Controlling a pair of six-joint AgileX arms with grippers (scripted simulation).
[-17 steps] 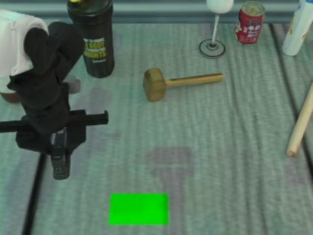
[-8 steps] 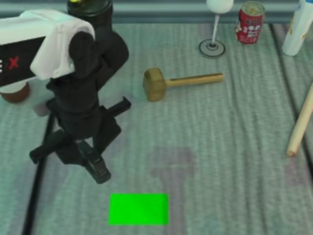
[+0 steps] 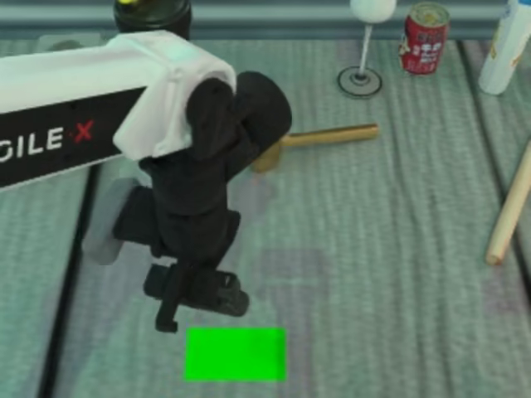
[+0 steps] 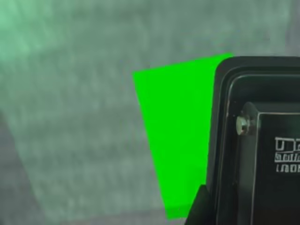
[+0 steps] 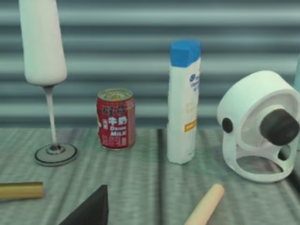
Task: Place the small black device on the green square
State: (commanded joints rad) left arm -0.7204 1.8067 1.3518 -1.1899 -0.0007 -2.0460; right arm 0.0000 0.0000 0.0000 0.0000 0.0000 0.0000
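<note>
The small black device (image 3: 221,295) hangs in my left gripper (image 3: 199,288), which is shut on it just behind the green square's back edge. The green square (image 3: 235,354) lies flat near the table's front, left of centre. In the left wrist view the device (image 4: 262,150) fills the near side as a black block with a screw and a label, and the green square (image 4: 178,136) lies on the table below and beside it. My right gripper (image 5: 91,211) shows only as a black tip in its own wrist view, and the right arm is outside the top view.
A wooden hammer (image 3: 328,135) lies behind the left arm, its head partly hidden. Along the back stand a black shaker bottle (image 3: 153,12), a wine glass (image 3: 362,50), a red can (image 3: 425,37) and a white bottle (image 3: 504,50). A rolling pin (image 3: 510,207) lies at the right. A white fan (image 5: 258,126) stands nearby.
My left arm has swung rightward and toward the front with the device, from the table's left side to just behind the green square. It now covers part of the hammer's head.
</note>
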